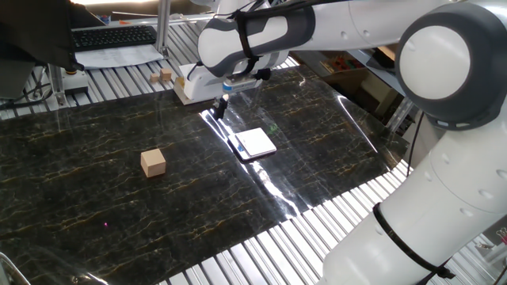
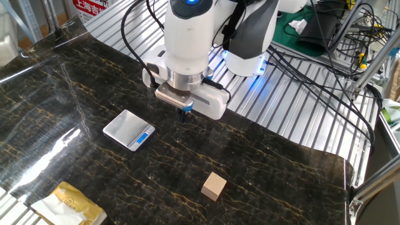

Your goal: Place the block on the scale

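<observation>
The block (image 1: 154, 162), a small light-tan wooden cube, sits alone on the dark marbled mat at the left; it also shows in the other fixed view (image 2: 214, 186) near the front. The scale (image 1: 256, 143), flat with a shiny white plate, lies mid-mat; the other fixed view shows the scale (image 2: 129, 130) with its blue mark. My gripper (image 1: 222, 105) hangs above the mat just behind the scale, well away from the block. Its fingers look pressed together with nothing between them, as the other fixed view of the gripper (image 2: 184, 114) also shows.
A tan box (image 1: 186, 84) stands at the mat's far edge behind the gripper, with a tinier wooden block (image 1: 165, 76) and a keyboard (image 1: 115, 36) beyond. A tan packet with yellow material (image 2: 70, 204) lies at the mat's near corner. Cables (image 2: 325, 69) run over the slatted table.
</observation>
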Controlling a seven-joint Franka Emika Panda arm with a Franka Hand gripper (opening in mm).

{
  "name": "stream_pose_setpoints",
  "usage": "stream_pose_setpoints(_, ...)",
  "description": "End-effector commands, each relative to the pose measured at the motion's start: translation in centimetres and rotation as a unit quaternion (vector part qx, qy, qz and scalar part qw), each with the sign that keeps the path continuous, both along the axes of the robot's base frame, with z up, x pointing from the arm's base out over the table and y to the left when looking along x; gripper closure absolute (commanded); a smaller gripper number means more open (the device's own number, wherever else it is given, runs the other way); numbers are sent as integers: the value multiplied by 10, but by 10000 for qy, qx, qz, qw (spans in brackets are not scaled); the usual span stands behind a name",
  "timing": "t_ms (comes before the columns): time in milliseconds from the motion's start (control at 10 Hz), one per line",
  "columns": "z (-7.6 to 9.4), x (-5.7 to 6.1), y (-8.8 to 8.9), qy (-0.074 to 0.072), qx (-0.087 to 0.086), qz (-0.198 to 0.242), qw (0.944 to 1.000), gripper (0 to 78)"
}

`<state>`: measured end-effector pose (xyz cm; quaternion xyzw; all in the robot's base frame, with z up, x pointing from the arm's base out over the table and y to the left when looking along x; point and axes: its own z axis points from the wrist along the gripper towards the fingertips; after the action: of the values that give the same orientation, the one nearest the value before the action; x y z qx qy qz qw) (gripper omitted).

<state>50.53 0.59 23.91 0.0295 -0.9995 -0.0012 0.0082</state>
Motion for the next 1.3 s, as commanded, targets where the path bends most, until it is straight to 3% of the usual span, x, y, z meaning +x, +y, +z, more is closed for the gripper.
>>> stream_pose_setpoints(100,1,1,0,71,-57,-9,10000,776)
stream_pose_setpoints(400,1,1,0,68,-107,-121,9998,776)
stream_pose_setpoints(800,-17,-22,37,148,-119,4,9998,776)
stream_pose_setpoints(1100,-24,-12,50,308,-162,140,9993,776)
stream_pose_setpoints(1200,-30,-4,60,416,-188,205,9987,776)
stream_pose_setpoints(1300,-42,5,76,399,-175,137,9990,776)
